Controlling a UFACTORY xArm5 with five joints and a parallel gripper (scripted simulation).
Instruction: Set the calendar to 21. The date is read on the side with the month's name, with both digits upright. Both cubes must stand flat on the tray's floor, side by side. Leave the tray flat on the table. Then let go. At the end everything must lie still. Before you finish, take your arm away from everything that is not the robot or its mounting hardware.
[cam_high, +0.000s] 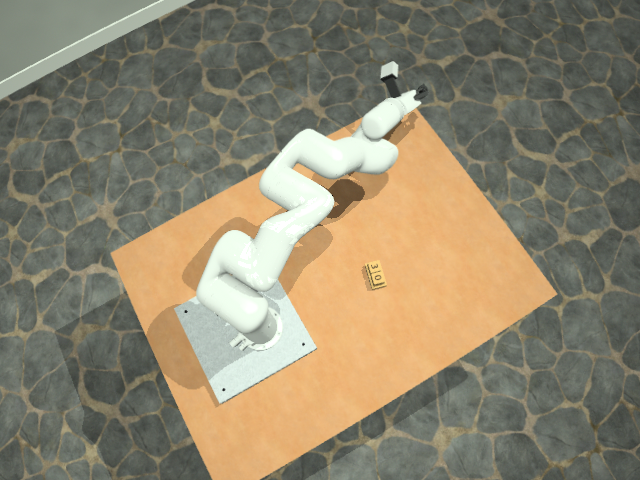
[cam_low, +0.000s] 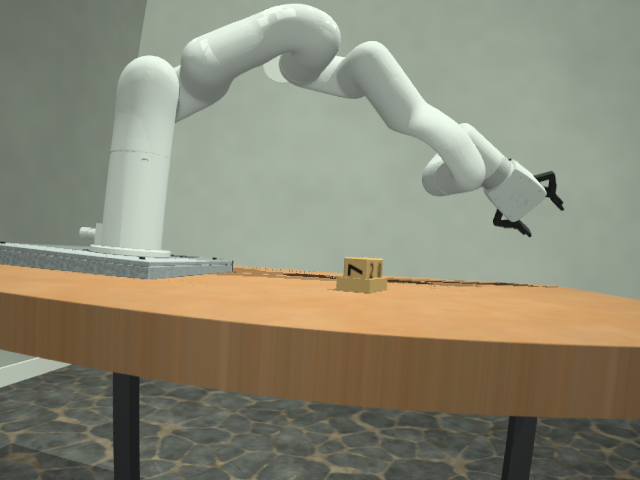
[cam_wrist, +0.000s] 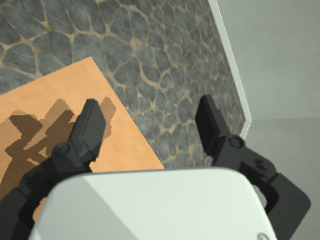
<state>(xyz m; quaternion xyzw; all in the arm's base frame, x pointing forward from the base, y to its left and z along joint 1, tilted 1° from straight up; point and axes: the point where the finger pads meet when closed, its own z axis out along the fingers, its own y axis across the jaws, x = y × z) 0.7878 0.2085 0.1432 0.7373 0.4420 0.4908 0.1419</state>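
The wooden calendar tray lies flat on the table, right of the arm's base. Two cubes stand in it side by side. From above, one cube shows a 3 on top and the other cube shows a 0. In the side view the pair of cubes shows a 7 on its end face and 2 0 on the long side. The month's name cannot be made out. My gripper is open and empty, high over the table's far corner, far from the tray.
The arm's grey base plate sits midway along the table's left edge. The wrist view shows the table's corner, with stone floor below and a wall beyond.
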